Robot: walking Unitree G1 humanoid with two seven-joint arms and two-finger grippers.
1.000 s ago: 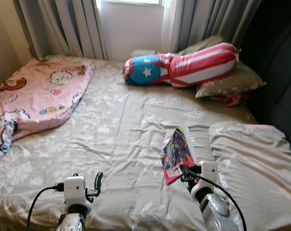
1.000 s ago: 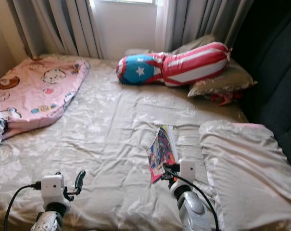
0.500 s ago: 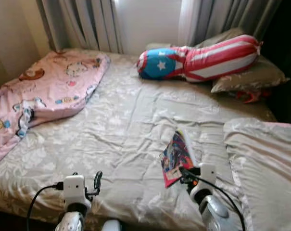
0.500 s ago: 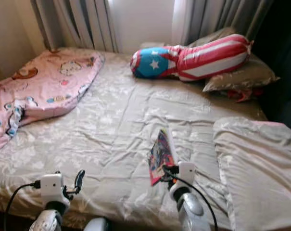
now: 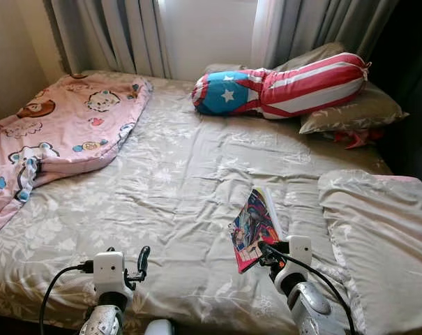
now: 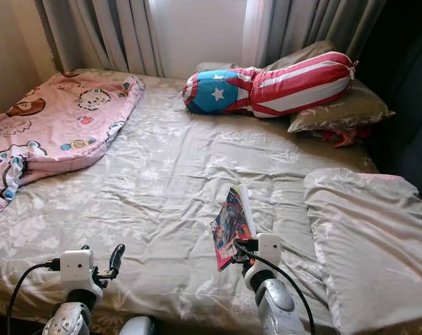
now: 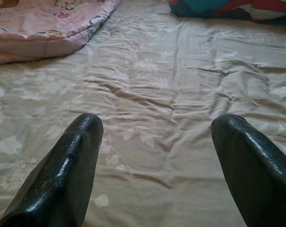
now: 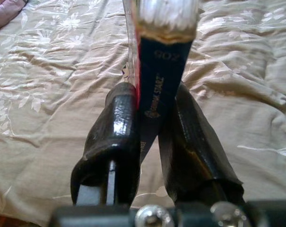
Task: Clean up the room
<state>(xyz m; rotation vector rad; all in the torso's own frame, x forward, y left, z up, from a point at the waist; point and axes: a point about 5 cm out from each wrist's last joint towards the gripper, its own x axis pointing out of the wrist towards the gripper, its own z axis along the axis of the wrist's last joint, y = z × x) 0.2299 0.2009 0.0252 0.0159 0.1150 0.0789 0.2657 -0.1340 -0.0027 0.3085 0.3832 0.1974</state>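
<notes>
A colourful magazine (image 5: 253, 227) is held edge-on above the grey flowered bedsheet (image 5: 176, 188), and my right gripper (image 5: 264, 251) is shut on its lower end. In the right wrist view the two black fingers (image 8: 115, 127) clamp the magazine's dark spine (image 8: 158, 75). My left gripper (image 5: 142, 259) hovers low over the front of the bed, open, with nothing between its fingers (image 7: 74, 156).
A pink cartoon blanket (image 5: 57, 132) lies bunched at the bed's left side. A red, white and blue bolster (image 5: 280, 89) rests on a grey pillow (image 5: 350, 112) at the back. Another pillow (image 5: 385, 230) lies at the right. Curtains (image 5: 120, 35) hang behind.
The camera view shifted: the scene first moved right and up, then back a little left. My right gripper keeps its hold on the magazine; the left stays open.
</notes>
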